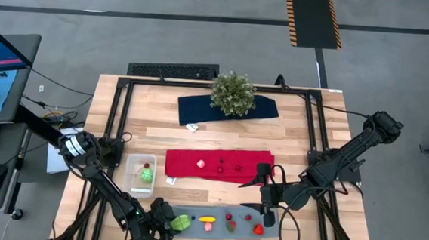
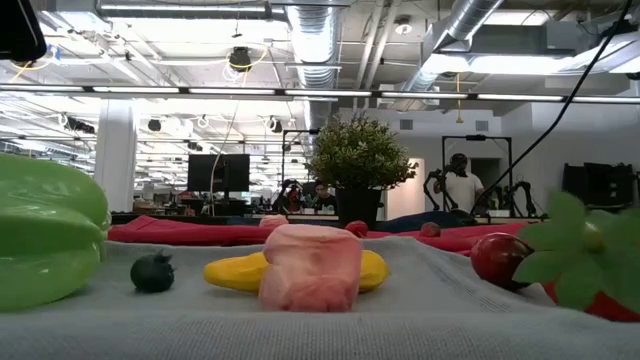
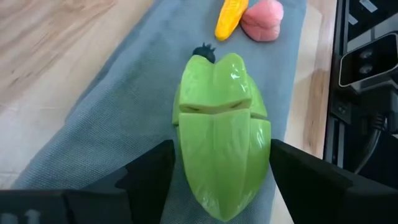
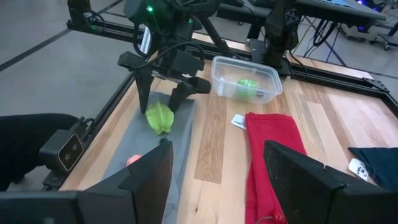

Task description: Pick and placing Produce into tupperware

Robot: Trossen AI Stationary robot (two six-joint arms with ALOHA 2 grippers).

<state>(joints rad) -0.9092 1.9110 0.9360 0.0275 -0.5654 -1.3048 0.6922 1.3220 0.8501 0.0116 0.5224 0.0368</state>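
The glossy green ridged toy fruit (image 3: pixel 221 134) lies lengthwise between the left tool's (image 3: pixel 217 168) wide-open, empty fingers; the right tool (image 1: pixel 264 195), open and empty, waits farther off

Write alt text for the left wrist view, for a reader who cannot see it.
The left claw stands open with its two dark fingers on either side of a glossy green ridged toy vegetable lying on a grey mat. Beyond it on the mat lie a small dark berry, a yellow piece and a pink piece; bare wooden table shows alongside.
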